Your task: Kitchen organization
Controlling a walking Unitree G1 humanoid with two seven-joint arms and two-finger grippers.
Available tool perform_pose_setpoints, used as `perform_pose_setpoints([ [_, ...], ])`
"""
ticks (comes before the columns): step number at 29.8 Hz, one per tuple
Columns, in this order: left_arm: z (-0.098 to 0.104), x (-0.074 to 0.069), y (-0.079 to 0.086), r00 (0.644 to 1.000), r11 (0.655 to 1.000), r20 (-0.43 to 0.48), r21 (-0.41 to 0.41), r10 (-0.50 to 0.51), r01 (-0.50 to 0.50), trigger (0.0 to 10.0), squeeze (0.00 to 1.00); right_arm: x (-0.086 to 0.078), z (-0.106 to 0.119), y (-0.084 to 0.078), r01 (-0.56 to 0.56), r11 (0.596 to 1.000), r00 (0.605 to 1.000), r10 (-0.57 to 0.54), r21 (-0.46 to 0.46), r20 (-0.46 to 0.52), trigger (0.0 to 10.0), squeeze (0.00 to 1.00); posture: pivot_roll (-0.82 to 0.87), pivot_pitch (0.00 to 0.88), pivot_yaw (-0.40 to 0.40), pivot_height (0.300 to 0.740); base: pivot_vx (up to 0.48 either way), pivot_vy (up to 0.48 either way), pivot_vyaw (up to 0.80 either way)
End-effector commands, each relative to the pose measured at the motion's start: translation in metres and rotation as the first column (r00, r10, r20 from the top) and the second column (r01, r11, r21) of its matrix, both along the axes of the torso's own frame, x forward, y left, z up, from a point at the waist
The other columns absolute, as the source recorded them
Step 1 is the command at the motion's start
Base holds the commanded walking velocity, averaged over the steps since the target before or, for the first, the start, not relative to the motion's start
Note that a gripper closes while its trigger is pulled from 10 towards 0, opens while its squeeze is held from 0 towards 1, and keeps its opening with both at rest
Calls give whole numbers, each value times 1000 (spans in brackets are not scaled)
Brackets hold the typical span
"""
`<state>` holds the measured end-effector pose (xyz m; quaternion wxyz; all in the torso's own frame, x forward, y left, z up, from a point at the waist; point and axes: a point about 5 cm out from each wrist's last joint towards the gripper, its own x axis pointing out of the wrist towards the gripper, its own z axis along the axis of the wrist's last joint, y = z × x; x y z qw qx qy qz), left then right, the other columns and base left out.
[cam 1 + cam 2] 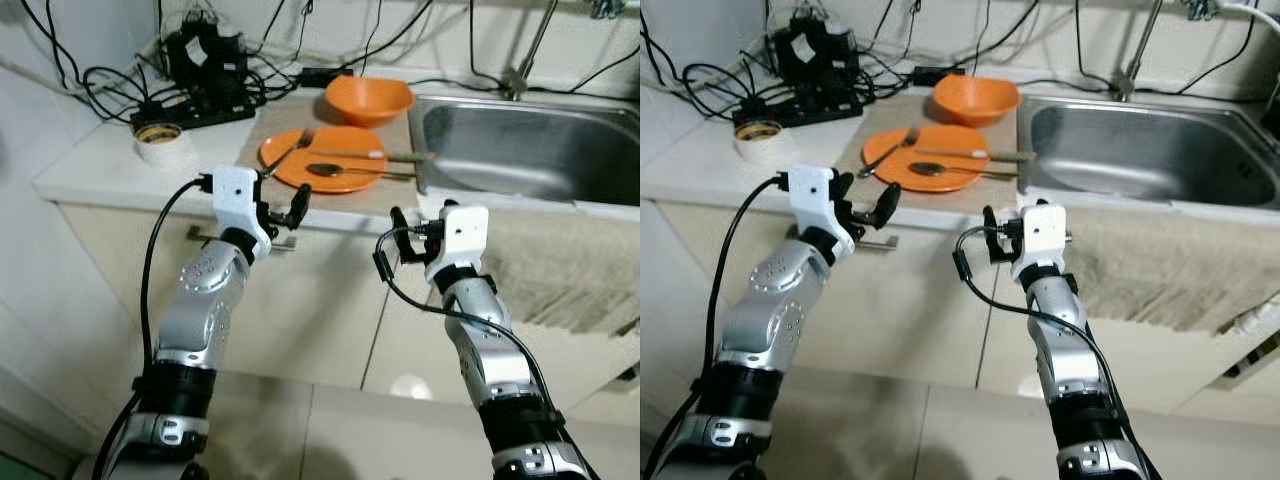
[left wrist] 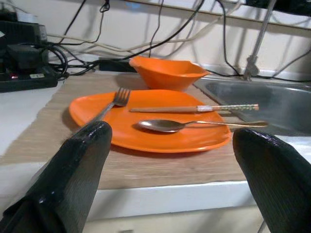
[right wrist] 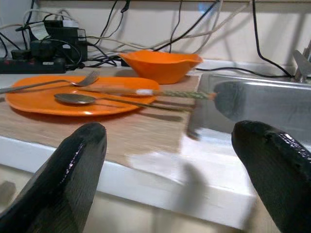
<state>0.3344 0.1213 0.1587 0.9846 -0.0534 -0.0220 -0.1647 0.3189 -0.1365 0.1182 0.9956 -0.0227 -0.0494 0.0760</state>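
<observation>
we held both grippers released, short of the counter edge.
left gripper (image 1: 283,214) faced the orange plate (image 1: 345,175) carrying fork (image 1: 289,152), spoon (image 1: 340,170), chopsticks (image 1: 370,155); thin, slick, light cutlery, we judged, best pinched mid-handle; right gripper (image 1: 408,236) empty.

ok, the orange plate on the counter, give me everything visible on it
The orange plate is round, shallow and glossy, plastic by the look, lying flat on a tan mat near the counter's front edge, left of the sink. On it lie a fork, a spoon and chopsticks, the latter two overhanging its sink-side rim. An orange bowl sits just behind it. Both grippers are short of it, not touching.
</observation>
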Motion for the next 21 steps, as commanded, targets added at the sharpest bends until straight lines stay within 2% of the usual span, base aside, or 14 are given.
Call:
perform_pose_setpoints([
  [1,4,0,-7,1000,1000,7,-13,-10,10,10000,0,-1,-1,-5,9,1000,1000,-9,-14,-4,10000,0,-5,0,10,732,0,-446,0],
  [3,4,-1,-7,1000,1000,8,-15,-5,5,10000,0,-2,-2,-5,7,1000,1000,-7,-13,-9,10000,0,-5,0,8,732,0,-428,0],
  [13,2,1,-6,999,999,-3,11,37,-37,10000,0,-1,-3,-3,-4,1000,1000,3,-14,-16,10000,0,0,0,5,732,283,-382,0],
  [17,3,1,-4,999,999,5,15,45,-45,10000,0,-2,0,-3,4,1000,1000,-4,-13,10,10000,0,2,0,5,732,0,0,0],
  [21,11,0,-6,998,999,58,24,27,-29,10000,0,-1,9,-7,37,999,998,-36,-13,59,10000,0,0,0,8,732,0,0,0],
])
